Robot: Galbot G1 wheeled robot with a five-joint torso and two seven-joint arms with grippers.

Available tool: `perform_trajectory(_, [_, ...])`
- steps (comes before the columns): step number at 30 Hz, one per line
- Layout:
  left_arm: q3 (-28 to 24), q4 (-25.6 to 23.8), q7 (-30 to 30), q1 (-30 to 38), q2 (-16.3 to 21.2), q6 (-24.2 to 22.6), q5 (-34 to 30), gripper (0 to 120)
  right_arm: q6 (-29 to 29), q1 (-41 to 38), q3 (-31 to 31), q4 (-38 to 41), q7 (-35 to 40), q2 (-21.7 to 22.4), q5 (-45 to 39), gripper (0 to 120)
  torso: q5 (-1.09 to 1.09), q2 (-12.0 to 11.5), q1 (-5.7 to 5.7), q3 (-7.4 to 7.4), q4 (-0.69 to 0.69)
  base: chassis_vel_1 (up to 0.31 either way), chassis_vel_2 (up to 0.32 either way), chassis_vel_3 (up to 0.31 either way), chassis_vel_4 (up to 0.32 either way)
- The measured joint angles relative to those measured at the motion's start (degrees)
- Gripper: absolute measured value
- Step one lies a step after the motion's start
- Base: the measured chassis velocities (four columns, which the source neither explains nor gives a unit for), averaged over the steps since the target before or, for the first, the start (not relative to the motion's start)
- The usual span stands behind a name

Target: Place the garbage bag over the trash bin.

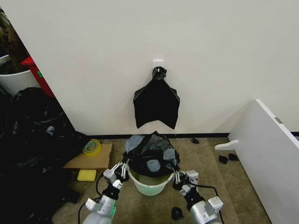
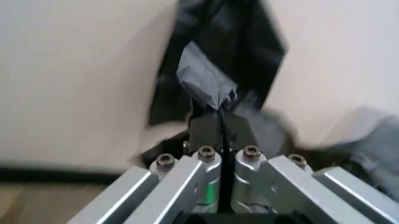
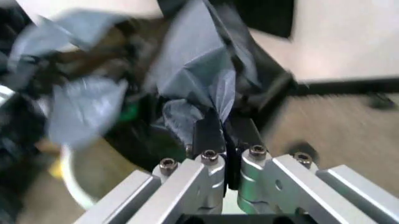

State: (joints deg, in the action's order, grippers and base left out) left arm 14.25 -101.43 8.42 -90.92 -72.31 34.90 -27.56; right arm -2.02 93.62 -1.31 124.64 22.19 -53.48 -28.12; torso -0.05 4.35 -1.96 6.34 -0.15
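Note:
The trash bin (image 1: 149,183), a cream-white round bucket with a green tint low down, stands on the floor before the wall. The garbage bag (image 1: 150,154), glossy crinkled black plastic, is heaped over the bin's mouth. My left gripper (image 1: 124,167) is at the bag's left edge, shut on a fold of the bag (image 2: 206,79). At the bag's right edge my right gripper (image 1: 175,171) is shut on another fold of the bag (image 3: 215,93). The bin's pale rim (image 3: 70,179) shows below the plastic in the right wrist view.
A flat black bundle (image 1: 156,102) hangs from a wall hook above the bin. A heap of black bags (image 1: 28,144) fills the left. Cardboard (image 1: 88,159) with a tape roll (image 1: 92,146) and a yellow sponge (image 1: 87,175) lie left of the bin. A white panel (image 1: 268,154) stands at right.

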Motion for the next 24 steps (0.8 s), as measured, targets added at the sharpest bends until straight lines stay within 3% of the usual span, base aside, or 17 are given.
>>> perform_trajectory(1, [0.0, 0.0, 0.0, 0.0, 0.0, 0.0, 0.0, 0, 0.0, 0.0, 0.0, 0.0, 0.0, 0.0, 0.0, 0, 0.0, 0.0, 0.0, 0.0, 0.0, 0.0, 0.0, 0.0, 0.0])
perform_trajectory(5, [-2.03, -2.2, -9.7, -3.96, 0.57, -1.68, 8.37, 0, 4.39, 2.37, -0.06, 1.26, 2.6, 2.16, 0.33, 0, 0.02, 0.0, 0.0, 0.0, -0.01, 0.0, 0.0, 0.0, 0.0])
perform_trajectory(7, [-2.34, -2.75, -11.28, -4.71, 0.74, -2.11, 10.14, 0, 4.92, 2.78, -0.09, 1.68, 2.82, 2.49, 0.43, 0, 0.03, 0.0, 0.0, 0.0, 0.0, 0.0, 0.0, 0.0, 0.0])
perform_trajectory(9, [-2.82, -4.21, -14.84, -6.95, 1.47, -3.2, 15.76, 0, 6.5, 3.82, -0.2, 2.9, 3.13, 3.65, 1.19, 0, 0.02, 0.0, 0.0, 0.0, 0.0, 0.0, 0.0, 0.0, 0.0])
perform_trajectory(11, [-2.79, -4.26, -15.16, -7.12, 1.52, -3.26, 16.43, 0, 6.7, 3.89, -0.25, 3.01, 3.1, 3.92, 1.47, 0, 0.02, 0.0, 0.0, 0.0, 0.0, 0.0, 0.0, 0.0, 0.0])
perform_trajectory(17, [-1.49, -4.1, -24.78, -8.68, 1.7, -6.86, 30.27, 0, 8.34, 3.16, -0.64, 1.33, 0.67, 7.12, 6.39, 0, 0.02, 0.0, 0.0, 0.0, 0.0, 0.0, 0.0, 0.0, 0.0])
perform_trajectory(24, [-2.09, -3.35, -28.2, -8.98, 1.31, -10.62, 33.49, 0, 9.04, 1.64, -0.2, -1.44, 0.1, 8.29, 9.17, 0, 0.02, 0.0, 0.0, 0.01, 0.0, 0.0, 0.0, 0.0, 0.0])
